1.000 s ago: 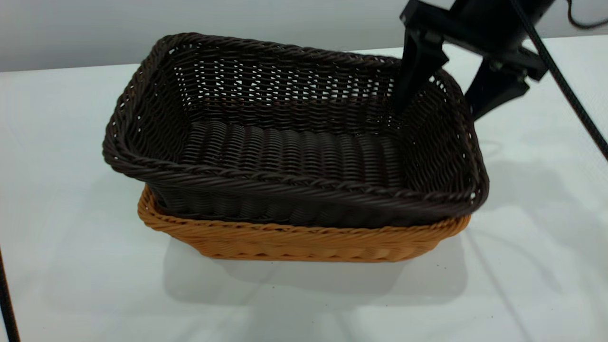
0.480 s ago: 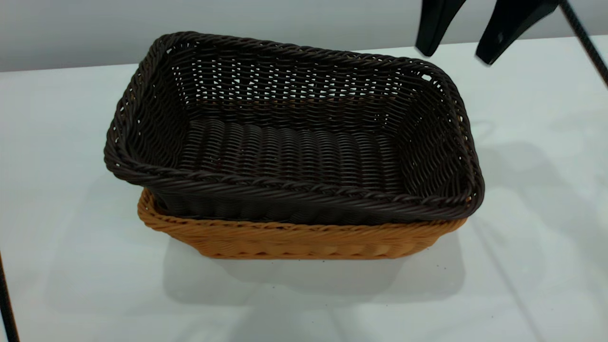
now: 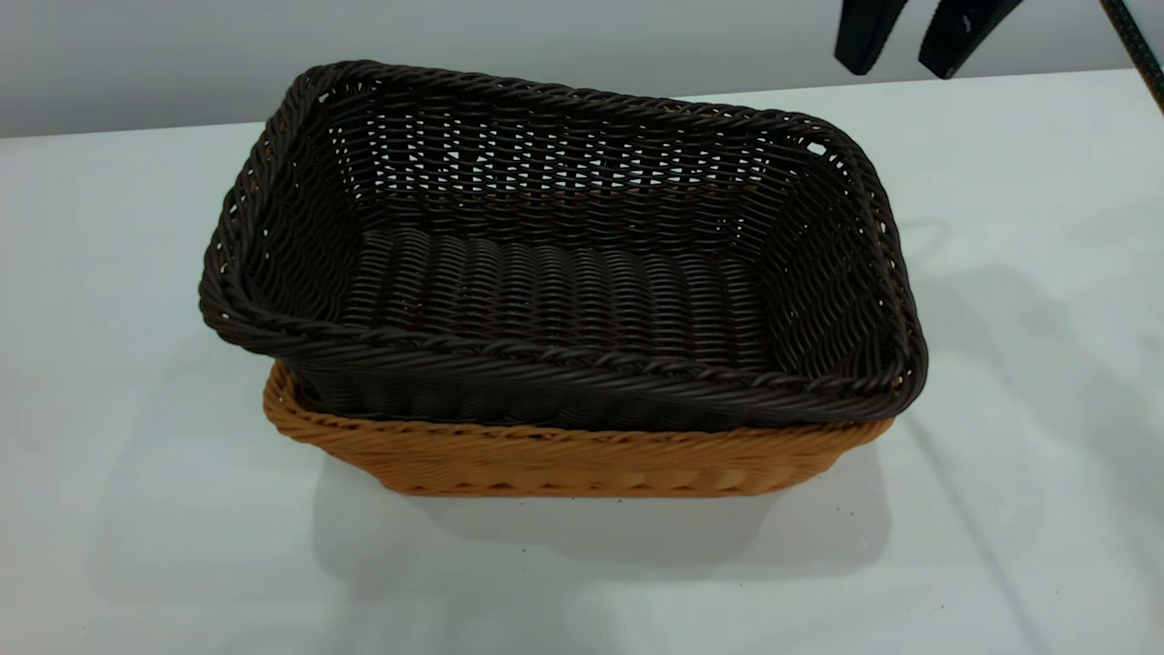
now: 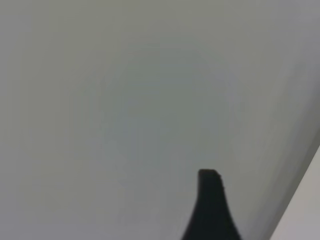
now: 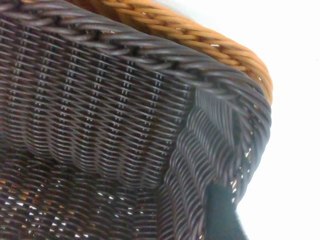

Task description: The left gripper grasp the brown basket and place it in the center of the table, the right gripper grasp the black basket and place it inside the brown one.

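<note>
The black basket (image 3: 564, 273) sits nested inside the brown basket (image 3: 564, 459) in the middle of the white table (image 3: 136, 509). The black basket's left end rides a little higher than its right end. My right gripper (image 3: 900, 64) hangs open and empty above the table, up and to the right of the baskets' far right corner, clear of both. The right wrist view looks down on that corner: black basket wall (image 5: 100, 125), brown rim (image 5: 190, 35), and one fingertip (image 5: 220, 215). My left gripper (image 4: 212, 205) is out of the exterior view; its wrist view faces a plain grey surface.
A black cable (image 3: 1132, 45) runs down at the upper right edge. A grey wall (image 3: 546, 36) stands behind the table. White tabletop surrounds the baskets on all sides.
My right gripper has lifted off the black basket's far right corner, where its jaws straddled the rim, and moved up and right. The basket's right end has settled slightly.
</note>
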